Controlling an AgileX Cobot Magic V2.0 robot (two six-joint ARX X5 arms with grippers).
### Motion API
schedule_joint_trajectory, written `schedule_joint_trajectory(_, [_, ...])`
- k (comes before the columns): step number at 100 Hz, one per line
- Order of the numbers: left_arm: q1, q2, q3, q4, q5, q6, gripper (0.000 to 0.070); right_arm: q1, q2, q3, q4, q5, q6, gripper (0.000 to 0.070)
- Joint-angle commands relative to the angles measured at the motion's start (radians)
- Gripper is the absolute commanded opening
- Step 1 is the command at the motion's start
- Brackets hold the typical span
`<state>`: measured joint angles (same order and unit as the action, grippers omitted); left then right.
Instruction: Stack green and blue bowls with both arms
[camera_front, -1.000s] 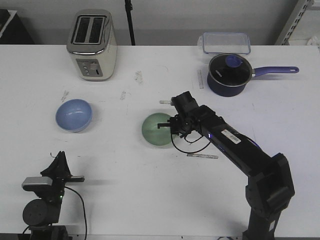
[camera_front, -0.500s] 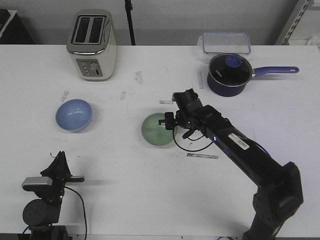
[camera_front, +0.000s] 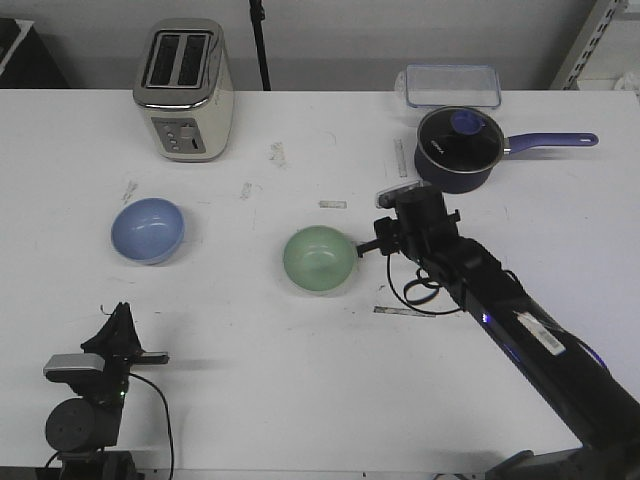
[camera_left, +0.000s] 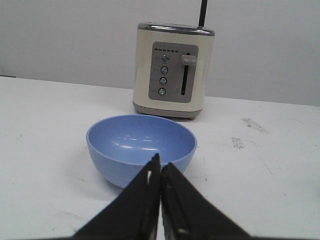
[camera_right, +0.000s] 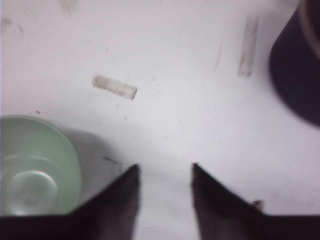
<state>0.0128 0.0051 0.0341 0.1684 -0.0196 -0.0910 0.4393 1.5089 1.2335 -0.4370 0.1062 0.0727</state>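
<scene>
The pale green bowl (camera_front: 318, 260) stands upright at the table's middle; part of it also shows in the right wrist view (camera_right: 35, 170). My right gripper (camera_front: 378, 243) is just to the right of the green bowl, open and empty; in its wrist view (camera_right: 164, 167) bare table shows between the fingers. The light blue bowl (camera_front: 148, 229) stands upright at the left. My left gripper (camera_front: 120, 315) is near the front left edge, well short of the blue bowl (camera_left: 141, 147), with its fingers (camera_left: 160, 167) shut on nothing and pointing at the bowl.
A cream toaster (camera_front: 185, 90) stands at the back left, behind the blue bowl (camera_left: 172, 70). A dark navy saucepan (camera_front: 458, 150) with a long handle and a clear lidded box (camera_front: 452, 85) are at the back right. Tape strips (camera_front: 405, 312) lie on the table.
My right gripper has drawn back to the right, off the green bowl's right rim, and the arm has swung that way. The green bowl stays in place. The left arm has not moved.
</scene>
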Motion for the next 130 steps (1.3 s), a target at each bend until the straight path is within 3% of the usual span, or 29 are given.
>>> schedule_joint_trajectory(1, [0.001,-0.002,-0.022,0.013,0.004,0.011,0.0002,-0.015,-0.058,-0.085,0.091,0.001,-0.07,0.0012])
schedule_joint_trajectory(21, [0.001,-0.002,-0.022,0.013,0.004,0.011,0.0002,-0.137,-0.293,-0.357,0.309,-0.035,-0.074,0.0012])
schedule_joint_trajectory(33, [0.001,-0.002,-0.022,0.013,0.004,0.011,0.0002,-0.227,-0.438,-0.491,0.383,-0.092,-0.074,0.0012])
schedule_joint_trajectory(48, [0.001,-0.002,-0.022,0.013,0.004,0.011,0.0002,-0.323,-0.624,-0.636,0.439,-0.107,-0.074,0.0012])
schedule_joint_trajectory(78, [0.001,-0.002,-0.022,0.013,0.004,0.011,0.0002,-0.401,-0.996,-0.831,0.439,-0.106,-0.069,0.0012])
schedule_joint_trajectory(90, [0.001,-0.002,-0.022,0.013,0.004,0.011,0.0002,-0.401,-1.126,-0.849,0.365,-0.105,-0.071,0.0012])
schedule_joint_trajectory(130, [0.001,-0.002,-0.022,0.013,0.004,0.011,0.0002,-0.401,-1.295,-0.849,0.31,-0.106,-0.07,0.0012])
